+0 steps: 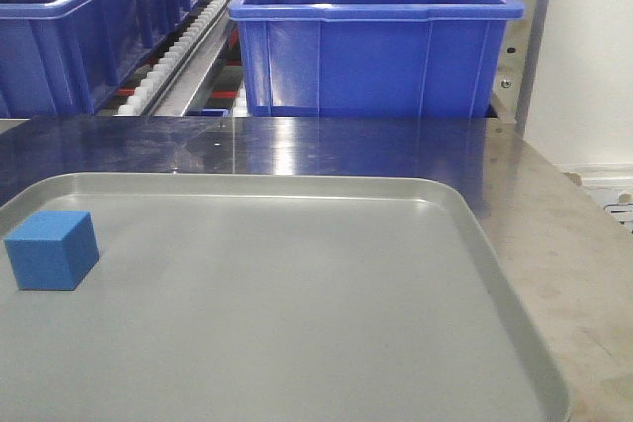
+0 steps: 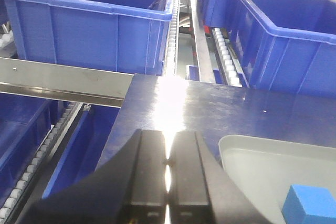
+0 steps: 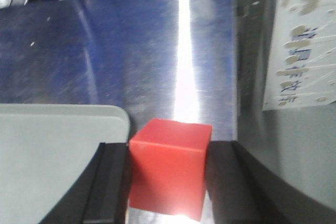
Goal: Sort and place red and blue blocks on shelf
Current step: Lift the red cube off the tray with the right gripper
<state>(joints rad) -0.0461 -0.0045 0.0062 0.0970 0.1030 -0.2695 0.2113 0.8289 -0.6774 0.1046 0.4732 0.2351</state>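
Blue block (image 1: 51, 249): rests on the grey tray (image 1: 297, 363), at its left edge and towards the far side. One flat side faces the camera. Nothing touches it. In the left wrist view the same block shows at the lower right, inside the tray's rounded corner.

Red block (image 3: 169, 169): held between the two fingers (image 3: 113, 187) of the right gripper (image 3: 168, 184). The gripper is grasping the block, with a finger against each side face. The block sits over the steel worktop (image 3: 157, 51), just right of the tray's rounded corner.

Left gripper (image 2: 168, 174): nearly closed, holding nothing. The fingers have a narrow gap between them. It hangs over the left part of the worktop, with the tray to its right.

Shelf (image 2: 63, 80): stands at the far side of the worktop. A steel rail runs across on the left. White roller tracks (image 1: 183, 46) run away from the camera between large blue bins (image 1: 376, 37). The right bin stands just beyond the worktop's far edge. No block can be seen in any bin, though their floors are out of view.
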